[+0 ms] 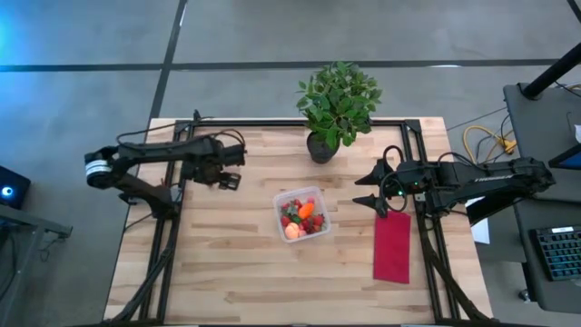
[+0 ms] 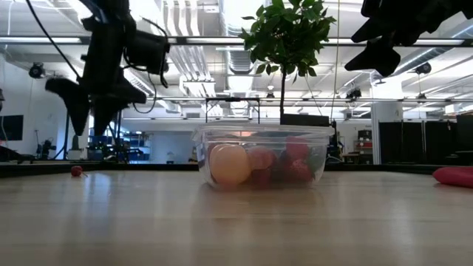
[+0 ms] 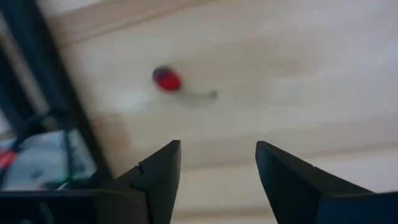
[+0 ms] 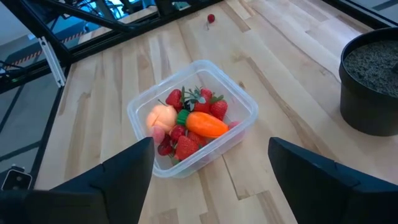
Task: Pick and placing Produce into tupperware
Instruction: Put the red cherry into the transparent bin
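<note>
The clear tupperware (image 1: 304, 214) stands mid-table, and the right wrist view shows it holding several red strawberries (image 4: 186, 146), an orange carrot (image 4: 205, 123) and a peach-coloured fruit (image 4: 160, 116). One small red cherry (image 3: 166, 79) lies loose on the wood near the table's left rail. My left gripper (image 3: 217, 149) hangs above the table near that cherry, pointing down, open with nothing between its fingers. My right gripper (image 4: 211, 146) hovers open to the right of the tupperware, pointing toward it.
A potted leafy plant (image 1: 334, 109) stands at the far edge behind the tupperware. A red cloth (image 1: 392, 247) lies flat at the right, under my right arm. Black frame rails (image 1: 168, 245) run along the table's sides. Bare wood (image 1: 236, 272) lies in front of the tupperware.
</note>
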Motion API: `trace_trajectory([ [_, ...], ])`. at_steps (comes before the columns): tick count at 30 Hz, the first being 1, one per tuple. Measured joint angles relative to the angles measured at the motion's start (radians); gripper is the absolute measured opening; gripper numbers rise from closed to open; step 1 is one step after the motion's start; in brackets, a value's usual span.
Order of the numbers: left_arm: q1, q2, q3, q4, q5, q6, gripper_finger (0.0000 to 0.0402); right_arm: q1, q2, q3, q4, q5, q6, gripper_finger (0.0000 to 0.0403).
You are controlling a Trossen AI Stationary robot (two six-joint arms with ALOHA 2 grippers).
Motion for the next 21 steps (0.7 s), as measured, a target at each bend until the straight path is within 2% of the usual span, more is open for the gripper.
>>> trace_trajectory([
  [4,0.062,-0.022,-0.079,0.136,-0.010,0.000,0.0193,0.000,0.000,0.000,0.000,0.000,0.000,0.0309],
  [12,0.201,-0.031,-0.194,0.215,-0.036,0.000,0.0193,0.000,0.000,0.000,0.000,0.000,0.000,0.0306],
  [21,0.255,-0.035,-0.245,0.301,-0.026,0.009,0.0193,0.000,0.000,0.000,0.000,0.000,0.000,0.0308],
])
